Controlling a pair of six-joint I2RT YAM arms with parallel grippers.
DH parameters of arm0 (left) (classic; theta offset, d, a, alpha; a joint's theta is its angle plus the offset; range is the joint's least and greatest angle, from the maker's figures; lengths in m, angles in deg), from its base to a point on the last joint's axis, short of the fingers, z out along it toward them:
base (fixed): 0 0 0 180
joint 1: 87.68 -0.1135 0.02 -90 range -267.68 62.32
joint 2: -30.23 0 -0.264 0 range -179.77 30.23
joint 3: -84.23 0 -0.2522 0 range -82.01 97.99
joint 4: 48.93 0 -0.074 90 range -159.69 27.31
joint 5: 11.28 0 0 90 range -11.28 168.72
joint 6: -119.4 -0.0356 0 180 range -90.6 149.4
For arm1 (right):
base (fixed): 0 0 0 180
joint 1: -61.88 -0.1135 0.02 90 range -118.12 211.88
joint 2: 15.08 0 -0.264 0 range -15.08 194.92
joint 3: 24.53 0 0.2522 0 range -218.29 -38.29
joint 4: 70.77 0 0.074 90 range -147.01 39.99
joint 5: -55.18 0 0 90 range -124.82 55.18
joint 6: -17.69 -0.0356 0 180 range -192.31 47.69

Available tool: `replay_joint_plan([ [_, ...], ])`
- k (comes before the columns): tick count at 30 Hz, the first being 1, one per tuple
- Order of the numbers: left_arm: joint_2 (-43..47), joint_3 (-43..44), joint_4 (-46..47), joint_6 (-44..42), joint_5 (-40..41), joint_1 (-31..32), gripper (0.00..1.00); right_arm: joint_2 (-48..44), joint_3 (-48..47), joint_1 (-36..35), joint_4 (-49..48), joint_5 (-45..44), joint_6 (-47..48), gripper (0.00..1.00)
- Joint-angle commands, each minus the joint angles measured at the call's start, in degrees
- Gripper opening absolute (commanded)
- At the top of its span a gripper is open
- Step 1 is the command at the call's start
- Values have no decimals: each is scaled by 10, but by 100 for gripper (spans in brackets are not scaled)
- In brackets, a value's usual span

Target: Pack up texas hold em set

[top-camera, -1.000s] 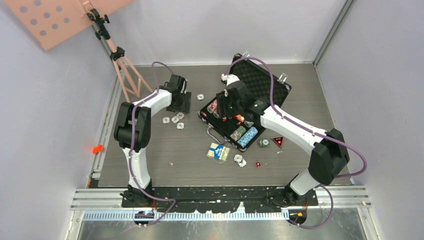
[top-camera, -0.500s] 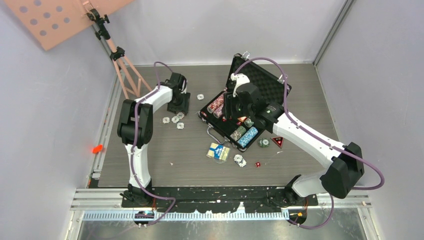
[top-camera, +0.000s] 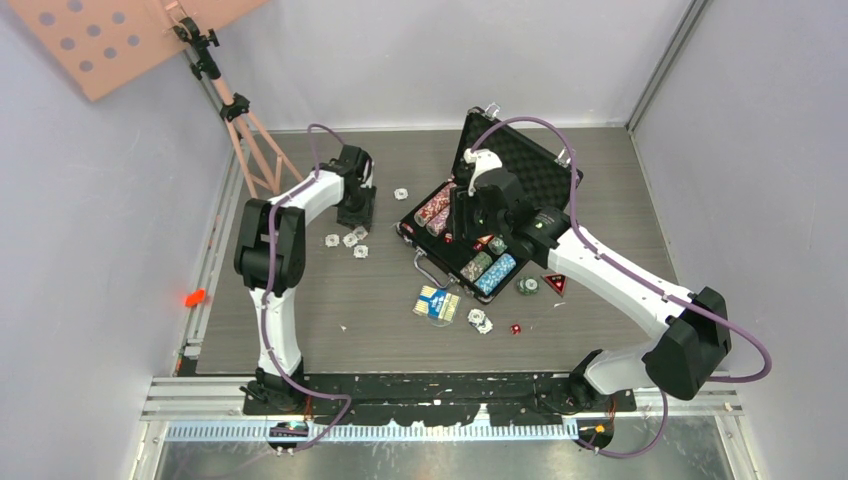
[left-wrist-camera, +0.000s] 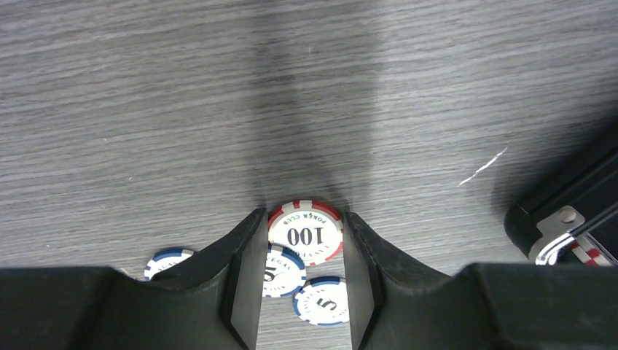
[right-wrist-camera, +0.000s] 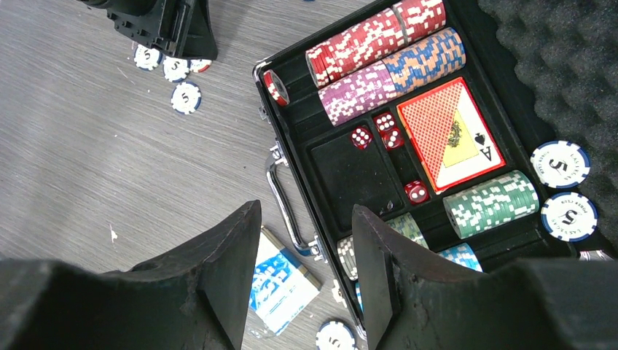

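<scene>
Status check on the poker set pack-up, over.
Left gripper straddling the 100 chip, grip unconfirmed. Right gripper open, empty, above the open briefcase. Blue deck and loose chips outside the case. Nothing seen blocking.

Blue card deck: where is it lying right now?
Top view: the blue card deck lies on the table, outside the open briefcase, just on the near side of its handle.

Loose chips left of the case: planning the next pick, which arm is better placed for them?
Left. Its jaws flank the red 100 chip on the table, blue 5 chips beside it; the right arm's jaws hang empty over the briefcase.
</scene>
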Motion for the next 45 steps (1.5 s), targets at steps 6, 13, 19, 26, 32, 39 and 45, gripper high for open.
replay_joint_plan([
  [6, 69, -23, 13, 12, -78, -3, 37, -18, 4, 4, -7, -4, -14, 55],
  [13, 105, -56, 43, 28, -119, 1, 40, -16, 6, 5, -6, 3, -16, 56],
  [19, 83, -31, -10, 5, -56, 1, 72, -14, 8, 7, -2, 15, -25, 57],
  [26, 31, 1, -30, -23, -50, 1, 71, -22, 8, 8, -3, 17, -24, 57],
  [32, 19, 11, -29, -61, -53, 1, 73, -27, 9, 8, -2, 25, -30, 57],
  [39, 0, 36, -67, -92, -44, 1, 71, -29, 9, 8, -1, 33, -29, 56],
  [45, -11, 38, -80, -108, -59, 1, 70, -35, 9, 8, 3, 36, -33, 56],
])
